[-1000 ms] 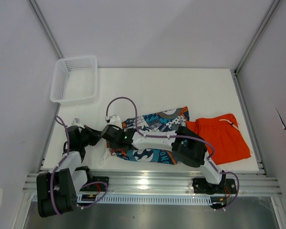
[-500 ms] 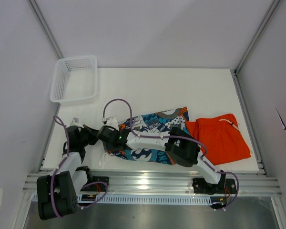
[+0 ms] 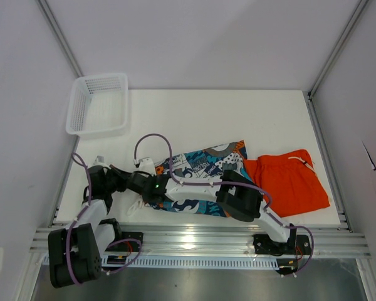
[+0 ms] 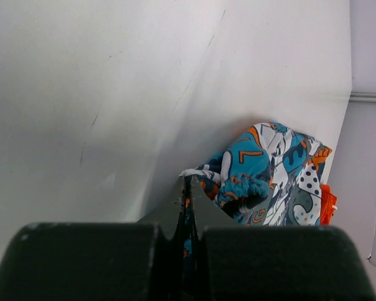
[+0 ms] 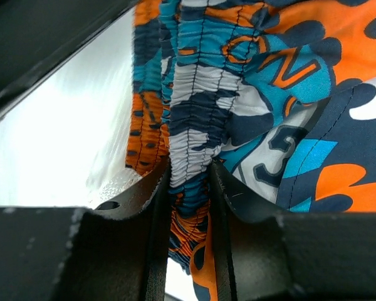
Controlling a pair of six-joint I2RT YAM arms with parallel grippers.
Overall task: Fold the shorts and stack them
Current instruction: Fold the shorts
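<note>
Smooth white table [image 3: 238, 119], crumpled patterned shorts [image 3: 203, 164], ruched waistband [image 5: 194, 125] clamped in right tool [image 5: 189, 188], thin edge in closed left tool [image 4: 187, 210]

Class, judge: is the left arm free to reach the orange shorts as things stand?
Probably not: the left gripper is shut on the patterned shorts, and the right arm lies across the path to the orange shorts.

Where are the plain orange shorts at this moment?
In the top view, the plain bright orange fabric shorts lie on the right side of the table, right beside the patterned blue, orange and white shorts, near the front edge.
</note>
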